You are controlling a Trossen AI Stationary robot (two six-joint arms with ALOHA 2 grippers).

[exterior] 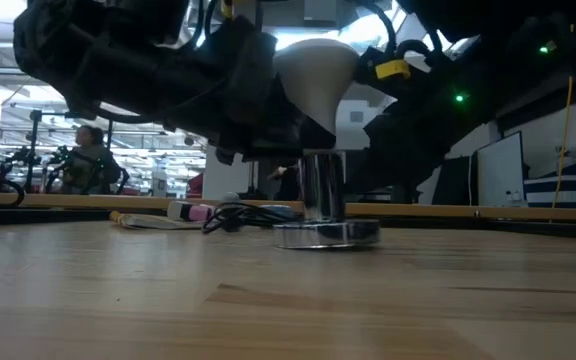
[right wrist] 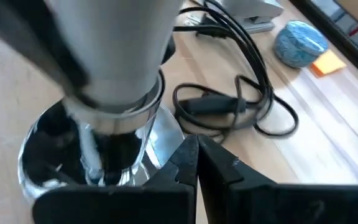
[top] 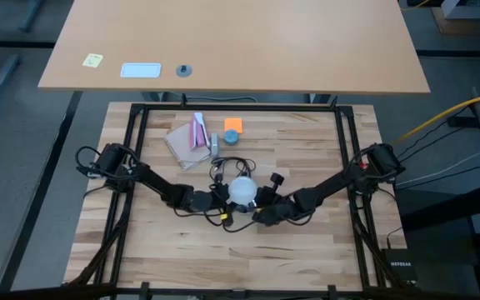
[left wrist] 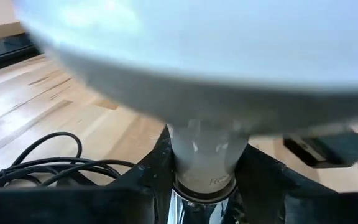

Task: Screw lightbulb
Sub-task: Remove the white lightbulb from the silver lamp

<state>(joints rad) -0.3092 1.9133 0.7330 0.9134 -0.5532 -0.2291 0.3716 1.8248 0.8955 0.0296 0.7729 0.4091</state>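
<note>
Here the bulb [top: 242,191] stands upright near the middle of the desk [top: 323,250], its globe uppermost and its neck entering the socket [exterior: 325,232], whose silver base rests flat on the wood. The left tool [left wrist: 207,186] is clamped on the bulb's pale neck, one dark finger on either side. The right tool [right wrist: 197,163], fingers pressed together and holding nothing, lies just beside the socket's base. How far the thread has seated cannot be told, since the fingers cover the joint.

Risks, as judged from this arrangement:
- Cross-threading. If the left tool turns while the bulb leans off the socket's axis, the thread may bind instead of running in.
- Socket spin. The right tool grips nothing and only sits against the base; the socket may rotate with the bulb, so no tightening results.
- Slip. The neck is smooth and tapered, so the fingers could slide on it under torque.
- Cord snag. The black cord [right wrist: 253,93] lies coiled just beside the socket and could drag it if caught.

A blue-grey piece [right wrist: 300,42] lies well apart.
</note>
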